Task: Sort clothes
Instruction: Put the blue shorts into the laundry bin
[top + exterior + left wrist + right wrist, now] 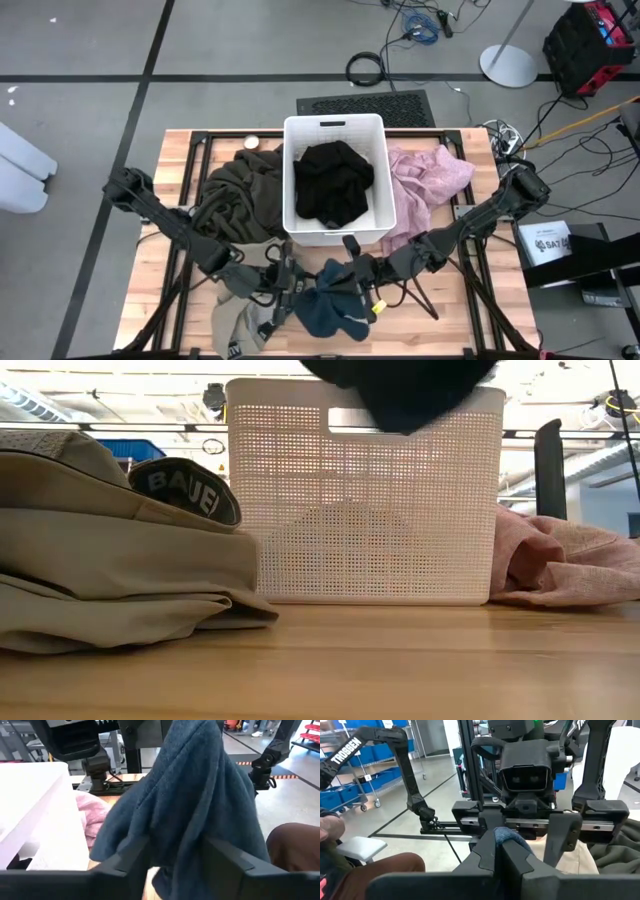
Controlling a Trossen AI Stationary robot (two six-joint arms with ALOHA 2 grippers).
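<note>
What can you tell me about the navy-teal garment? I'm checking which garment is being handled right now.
The navy-teal garment is a soft, fleecy-looking cloth, bunched and draped in folds, not spread flat. It is held up above the table's near edge in front of the white bin, between the two arms. The right gripper is shut on a fold of it, a tuft showing between its fingers. In the left wrist view the cloth hangs between the left gripper fingers, which stand apart around it. A beige garment lies beside it.

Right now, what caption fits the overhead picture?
Both grippers meet over a navy-teal garment in front of a white bin holding a black garment.
</note>
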